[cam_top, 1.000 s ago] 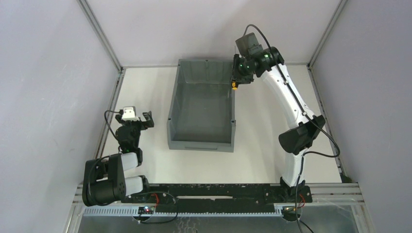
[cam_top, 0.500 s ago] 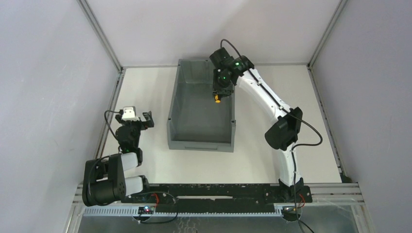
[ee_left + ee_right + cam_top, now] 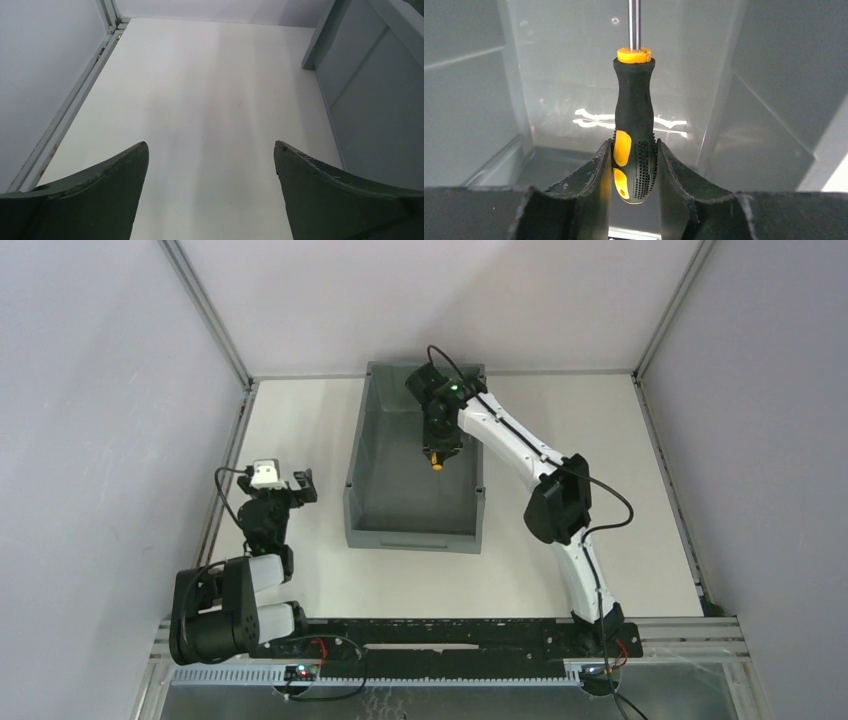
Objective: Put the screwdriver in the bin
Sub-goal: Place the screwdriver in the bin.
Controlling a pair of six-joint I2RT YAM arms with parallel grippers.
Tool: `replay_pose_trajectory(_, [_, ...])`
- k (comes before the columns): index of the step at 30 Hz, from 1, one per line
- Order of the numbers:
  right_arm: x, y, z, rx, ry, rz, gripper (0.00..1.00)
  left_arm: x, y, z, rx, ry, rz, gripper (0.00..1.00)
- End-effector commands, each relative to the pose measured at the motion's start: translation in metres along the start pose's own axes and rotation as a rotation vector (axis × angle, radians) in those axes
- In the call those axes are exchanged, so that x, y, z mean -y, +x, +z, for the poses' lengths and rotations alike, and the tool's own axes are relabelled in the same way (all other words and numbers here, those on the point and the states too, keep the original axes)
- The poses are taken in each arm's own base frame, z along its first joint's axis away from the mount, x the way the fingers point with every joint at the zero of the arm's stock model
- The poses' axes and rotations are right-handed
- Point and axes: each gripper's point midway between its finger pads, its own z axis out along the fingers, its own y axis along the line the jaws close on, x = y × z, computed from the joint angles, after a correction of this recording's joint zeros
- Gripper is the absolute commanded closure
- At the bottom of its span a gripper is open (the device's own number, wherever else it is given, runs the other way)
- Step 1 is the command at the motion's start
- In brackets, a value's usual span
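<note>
Grips the one screwdriver (image 3: pixel 634 100) by its handle in the closed right hand (image 3: pixel 634 146), shaft pointing down into the single bin (image 3: pixel 357 455), over its floor. Carrying done, apparently; left to do: let go. Hangs the left hand (image 3: pixel 210 155), spread wide and empty, above the counter (image 3: pixel 200 75) beside the bin. Two hands in all

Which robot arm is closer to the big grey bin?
Right. Its end effector hangs over the inside of the bin, shut on the screwdriver. The left end effector sits open over the table, off to the bin's left, apart from it.
</note>
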Motion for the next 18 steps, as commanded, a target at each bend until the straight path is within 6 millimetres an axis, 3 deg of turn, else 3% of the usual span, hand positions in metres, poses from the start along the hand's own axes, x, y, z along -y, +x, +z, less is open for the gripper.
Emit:
replay_pose_trajectory(1, [-0.009,-0.011,0.004,0.063,0.011,0.033,1.00,0.004,-0.013,-0.003,0.071,0.015,-0.001,0.00])
replay_pose_trajectory(10, [-0.006,0.006,0.046,0.016,0.080,0.022,1.00,0.004,-0.013,-0.003,0.071,0.015,-0.002,0.00])
replay_pose_trajectory(18, [-0.004,0.013,0.070,-0.005,0.110,0.019,1.00,0.004,-0.013,-0.003,0.070,0.015,-0.002,0.00])
